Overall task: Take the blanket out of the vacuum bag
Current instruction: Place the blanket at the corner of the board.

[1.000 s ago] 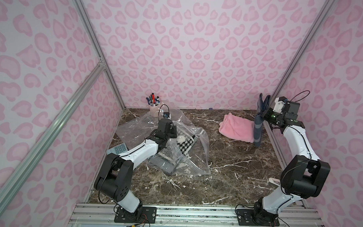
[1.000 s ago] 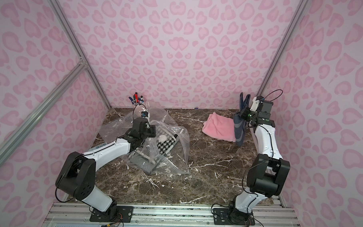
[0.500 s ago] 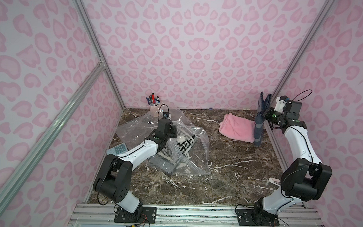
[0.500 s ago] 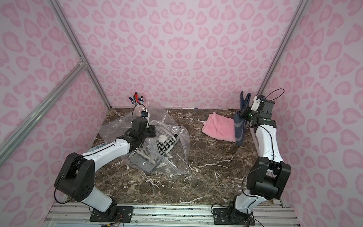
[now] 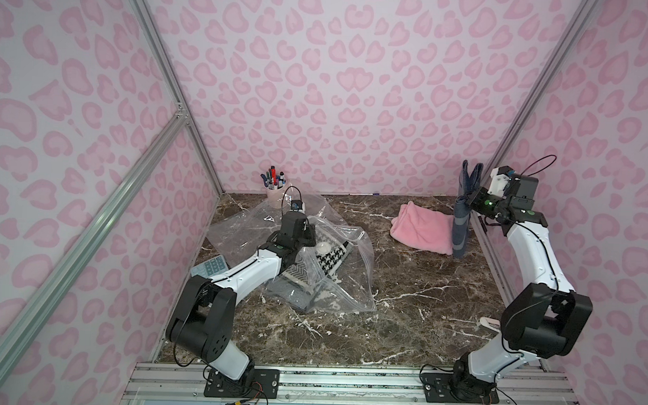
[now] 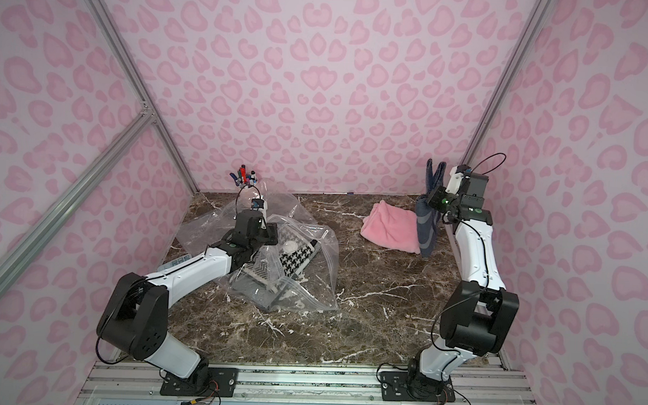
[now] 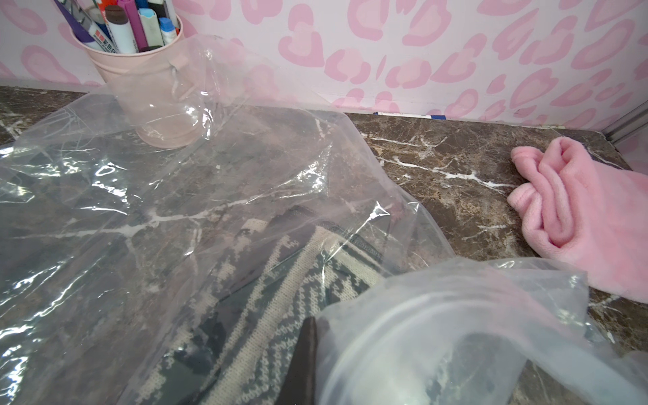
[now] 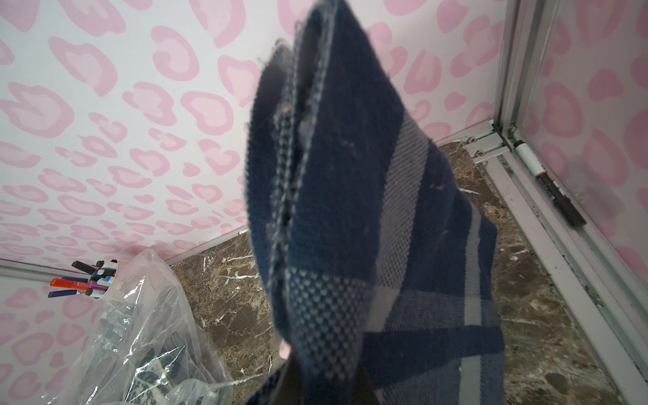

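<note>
Small change over the last second: the right arm has lifted the blanket a touch and is still moving, everything else sits where it was. right gripper (image 5: 470,198) is clamped tight on the top of the navy plaid blanket (image 5: 461,230), held up at the table's 2 o'clock. The cloth hangs straight down, its lower end on the marble table (image 5: 422,310), just beside the pink fleece (image 5: 421,232) at 1 o'clock. In the right wrist view the blanket fills the frame and hides the jaws. vacuum bag (image 5: 353,282) lies crumpled from centre out to 9–10 o'clock, far flap up against the pen cup (image 5: 274,198) at 11. left gripper (image 5: 310,235) is fully closed, low on the bag. In the left wrist view the zip rim loops over a dark finger (image 7: 305,350), so it looks pinched on the plastic, though the exact bite is hidden. Valve disc (image 5: 322,248) faces up just beside it. A houndstooth knit (image 5: 331,263) is still inside the bag. My read: the navy blanket is well clear of the bag, so that extraction is done and what's left is setting it down and letting go. If the knit counts too, the left pinch keeps the bag anchored for another pull.
</note>
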Robot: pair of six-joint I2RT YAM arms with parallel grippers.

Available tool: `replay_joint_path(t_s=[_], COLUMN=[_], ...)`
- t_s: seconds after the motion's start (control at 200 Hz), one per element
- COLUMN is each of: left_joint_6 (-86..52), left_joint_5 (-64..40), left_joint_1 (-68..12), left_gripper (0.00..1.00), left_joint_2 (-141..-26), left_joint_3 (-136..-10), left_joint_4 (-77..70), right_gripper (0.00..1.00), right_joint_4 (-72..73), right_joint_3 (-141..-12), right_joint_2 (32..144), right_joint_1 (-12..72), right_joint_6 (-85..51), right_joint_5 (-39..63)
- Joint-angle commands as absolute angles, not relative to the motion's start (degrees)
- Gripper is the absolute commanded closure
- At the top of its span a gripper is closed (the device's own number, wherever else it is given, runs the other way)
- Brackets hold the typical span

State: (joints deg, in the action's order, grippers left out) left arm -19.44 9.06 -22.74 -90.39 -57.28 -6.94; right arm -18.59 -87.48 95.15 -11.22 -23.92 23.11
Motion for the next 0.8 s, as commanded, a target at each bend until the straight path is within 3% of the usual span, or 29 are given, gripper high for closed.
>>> replay_joint_path(t_s=[0.0,0.795], left_joint_6=[-19.9,-22.2], left_joint_5=[8.3,4.0], left_joint_1=[-22.7,-22.7], left_gripper=[0.96,0.96], left_joint_2=[-90.4,-94.5], left_joint_3=[-56.7,-56.9], left_joint_4=[-8.9,-12.0], right_gripper=[1.00,1.00], right_joint_4=[-16.6,-10.6], right_joint_3=[-87.7,-89.8], right_joint_2=[96.3,111.4], right_joint_1=[-9.6,0.2], right_joint_6=[-23.8,-25.2], right_joint_5=[22.9,27.8])
